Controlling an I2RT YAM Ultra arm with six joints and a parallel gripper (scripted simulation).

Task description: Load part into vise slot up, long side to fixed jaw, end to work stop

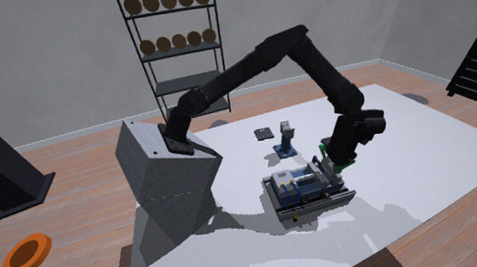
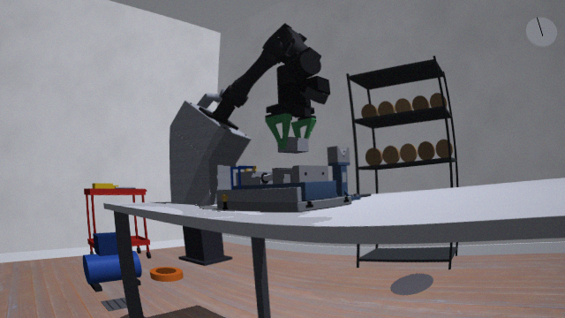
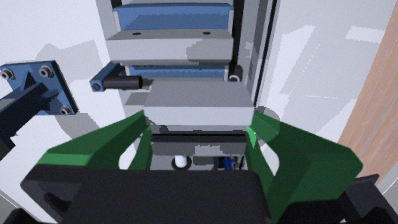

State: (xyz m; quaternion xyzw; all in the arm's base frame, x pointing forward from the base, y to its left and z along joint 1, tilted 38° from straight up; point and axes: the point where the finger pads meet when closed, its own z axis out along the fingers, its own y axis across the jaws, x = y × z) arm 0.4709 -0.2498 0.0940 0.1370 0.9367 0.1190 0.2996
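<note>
My gripper [image 2: 293, 142] [image 3: 198, 112] is shut on the grey block [image 2: 298, 146] [image 3: 199, 116], its green fingers at the block's two ends. The block hangs level above the vise [image 1: 316, 204] [image 2: 260, 200], with a gap under it in the exterior view. In the wrist view it covers part of the space between the fixed jaw [image 3: 170, 49] [image 2: 311, 173] and the moving jaw [image 3: 172, 147]. The work stop [image 3: 122, 82], a black rod on a blue bracket, is left of the block. I cannot make out the milled slot. The V-block [image 1: 285, 129] [image 2: 338, 155] is empty.
The V-block's blue stand [image 1: 286, 146] [image 3: 62, 92] is beside the vise. The infeed plate [image 1: 263, 133] lies bare behind it. The air cylinder's blue hoses [image 1: 286, 196] [image 2: 239, 177] rise at the vise's robot-base end.
</note>
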